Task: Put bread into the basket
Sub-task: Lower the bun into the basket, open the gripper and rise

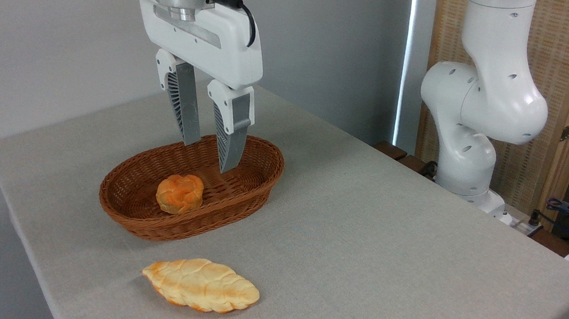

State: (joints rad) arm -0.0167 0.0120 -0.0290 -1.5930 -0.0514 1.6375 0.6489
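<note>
- The bun (180,193) lies inside the basket (255,183), on its floor near the front wall.
- The gripper (209,156) hangs above the basket, fingers parted and holding nothing.
- A braided loaf (201,284) lies on the table (385,254) in front of the basket, apart from it.

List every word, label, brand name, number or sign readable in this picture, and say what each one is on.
None can be read. The end effector, the white arm, the basket, the round bun, the braided loaf and the table show no print.
</note>
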